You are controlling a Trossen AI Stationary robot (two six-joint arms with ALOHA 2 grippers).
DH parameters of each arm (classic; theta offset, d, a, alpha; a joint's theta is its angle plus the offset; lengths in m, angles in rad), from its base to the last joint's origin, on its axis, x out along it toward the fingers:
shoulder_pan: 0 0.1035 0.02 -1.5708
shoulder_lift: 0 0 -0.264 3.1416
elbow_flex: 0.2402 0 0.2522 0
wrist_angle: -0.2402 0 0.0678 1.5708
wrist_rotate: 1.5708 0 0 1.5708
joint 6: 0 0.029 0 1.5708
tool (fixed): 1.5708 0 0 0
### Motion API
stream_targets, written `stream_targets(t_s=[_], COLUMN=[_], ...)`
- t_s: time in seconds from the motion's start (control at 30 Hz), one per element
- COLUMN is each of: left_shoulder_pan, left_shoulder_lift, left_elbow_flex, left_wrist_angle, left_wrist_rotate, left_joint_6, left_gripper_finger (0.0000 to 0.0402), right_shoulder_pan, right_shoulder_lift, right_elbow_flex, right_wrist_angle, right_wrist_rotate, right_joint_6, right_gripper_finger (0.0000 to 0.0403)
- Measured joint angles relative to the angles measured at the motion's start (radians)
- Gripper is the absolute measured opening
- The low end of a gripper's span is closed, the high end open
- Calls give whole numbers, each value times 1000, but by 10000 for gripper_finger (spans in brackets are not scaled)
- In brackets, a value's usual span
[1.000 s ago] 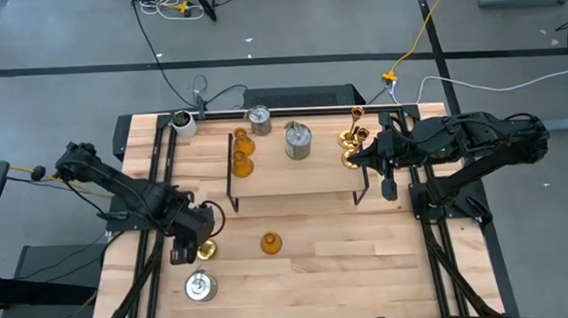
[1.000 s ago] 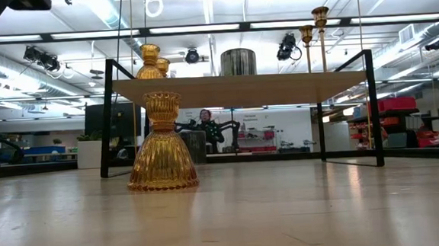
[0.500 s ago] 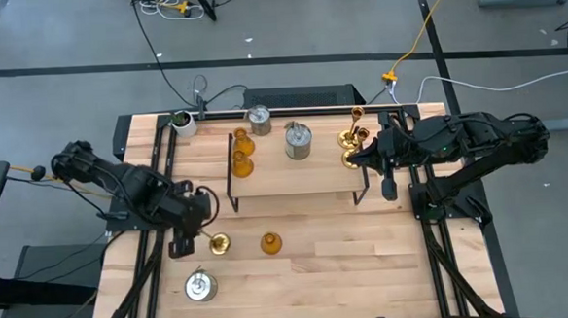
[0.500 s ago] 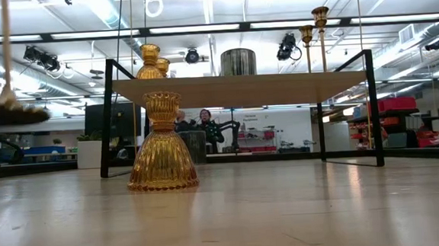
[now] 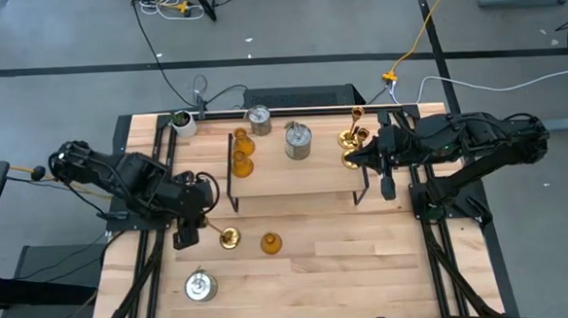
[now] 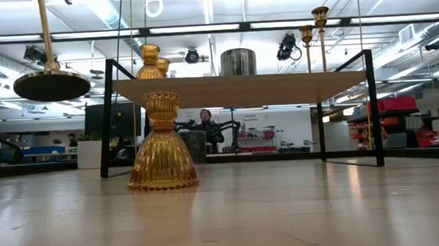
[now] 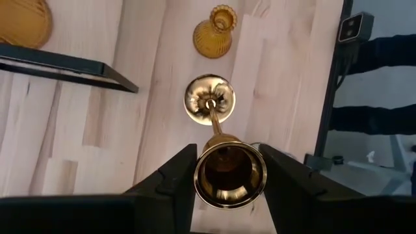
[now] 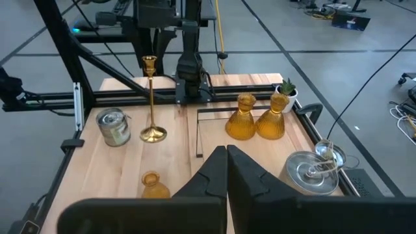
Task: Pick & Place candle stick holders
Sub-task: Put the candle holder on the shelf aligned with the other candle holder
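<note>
Brass candlestick [image 7: 221, 153] clamped at cup in left pincer [image 7: 224, 172], frame bottom; rigid, slippery, bottom-heavy; right pincer [image 8: 226, 170] together

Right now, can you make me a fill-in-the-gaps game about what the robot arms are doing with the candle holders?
1. The left pincer grips a tall shiny ___ candlestick.
2. That candlestick hangs ___ the wooden table, not on it.
3. The right pincer is ___ and holds nothing.
4. On the table stands one amber ribbed glass holder, ___ the wooden rack.

Missing words: gold; above; shut; outside
</note>
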Motion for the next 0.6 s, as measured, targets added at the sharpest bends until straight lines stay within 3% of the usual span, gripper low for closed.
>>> stream_targets(t_s=[0.33,0.6], left_shoulder_pan=[71,139], left_shoulder_lift=[63,159], left_elbow_flex=[13,205], left_wrist_angle=[55,44], left_wrist_rotate=[70,64], left_joint_6=[126,234], left_gripper_finger=[154,155], right_shoulder_pan=[0,0], right_shoulder_lift=[0,0], right_elbow_flex=[0,0], right_wrist_angle=[13,21], right_wrist_rotate=[0,0], right_joint_6=[-1,0], right_gripper_finger=[4,4])
